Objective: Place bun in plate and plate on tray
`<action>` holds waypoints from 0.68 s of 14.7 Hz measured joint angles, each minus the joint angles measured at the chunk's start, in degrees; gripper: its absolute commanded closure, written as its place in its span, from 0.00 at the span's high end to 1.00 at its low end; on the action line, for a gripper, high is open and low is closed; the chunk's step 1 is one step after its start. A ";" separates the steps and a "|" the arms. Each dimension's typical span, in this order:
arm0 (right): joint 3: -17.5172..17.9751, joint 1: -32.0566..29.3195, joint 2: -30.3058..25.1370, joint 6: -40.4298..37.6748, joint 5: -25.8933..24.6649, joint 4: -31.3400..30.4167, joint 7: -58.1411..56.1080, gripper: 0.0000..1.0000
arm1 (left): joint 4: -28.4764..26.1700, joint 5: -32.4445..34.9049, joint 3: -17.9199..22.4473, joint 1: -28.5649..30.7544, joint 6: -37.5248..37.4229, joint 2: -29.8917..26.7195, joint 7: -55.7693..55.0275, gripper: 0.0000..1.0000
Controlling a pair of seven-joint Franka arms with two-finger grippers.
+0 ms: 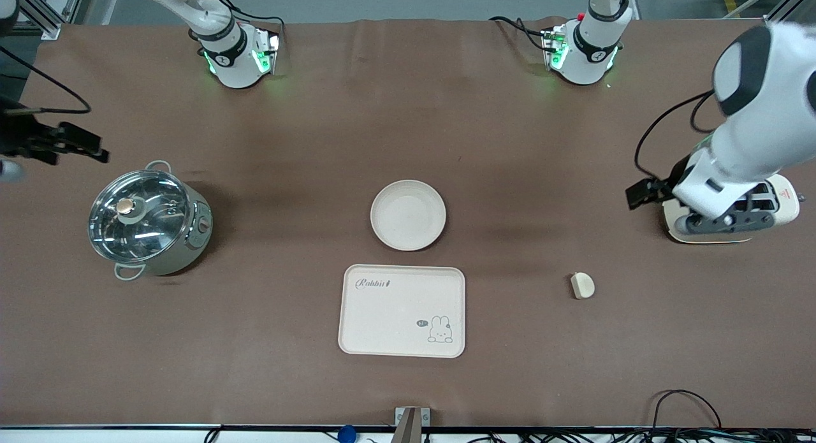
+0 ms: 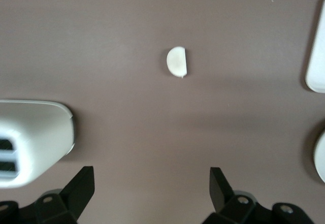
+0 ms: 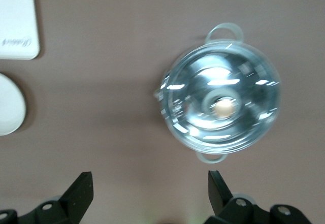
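Left gripper [image 2: 152, 183], fingers spread wide and holding nothing, hangs over a white toaster [image 1: 781, 207] at the left arm's end of the worktop [image 1: 510, 143], with the bun [image 1: 582, 285] lying flat-side-on nearer the front camera. Right gripper [image 3: 151, 186], likewise wide and empty, waits above a lidded pale grey-green pot [image 1: 148, 217]. The plate [image 1: 408, 215] rests mid-worktop, just beside the tray [image 1: 402, 310], so both transfers appear short. No step is yet done.

arms [image 1: 746, 143]: white shells, black joint bands
bases [image 1: 583, 48]: green lights, black cables
fingers [image 2: 81, 188]: black, screwed
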 measured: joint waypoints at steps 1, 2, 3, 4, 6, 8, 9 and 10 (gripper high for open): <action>-0.13 -0.11 0.11 0.46 1.50 -2.08 0.04 1.00 | -2.02 0.00 0.02 0.09 3.86 1.27 -0.14 1.00; -0.21 -0.17 0.23 1.23 2.22 -3.75 0.27 1.00 | -4.00 0.00 0.04 0.20 7.65 2.67 -0.63 1.00; -0.19 -0.12 0.30 1.89 2.82 -5.16 1.16 1.00 | -5.67 0.00 0.05 0.30 11.30 4.40 -1.16 1.00; -0.09 0.19 0.30 2.59 3.41 -6.51 2.68 1.00 | -6.79 0.00 0.06 0.37 14.47 6.39 -1.75 1.00; 0.11 2.33 0.31 5.49 4.28 -9.68 6.14 1.00 | -7.52 0.00 0.07 0.41 19.35 10.99 -2.70 1.00; 0.39 4.82 0.32 11.71 7.03 -14.43 8.70 1.00 | -7.29 0.00 0.08 0.43 23.60 15.44 -4.40 1.00; 0.50 6.07 0.35 15.39 8.07 -17.01 10.14 1.00 | -6.85 0.00 0.07 0.43 24.88 17.27 -4.79 1.00; 0.55 7.93 0.38 19.20 8.65 -19.40 12.67 1.00 | -5.91 0.00 0.05 0.41 25.55 18.96 -5.11 0.99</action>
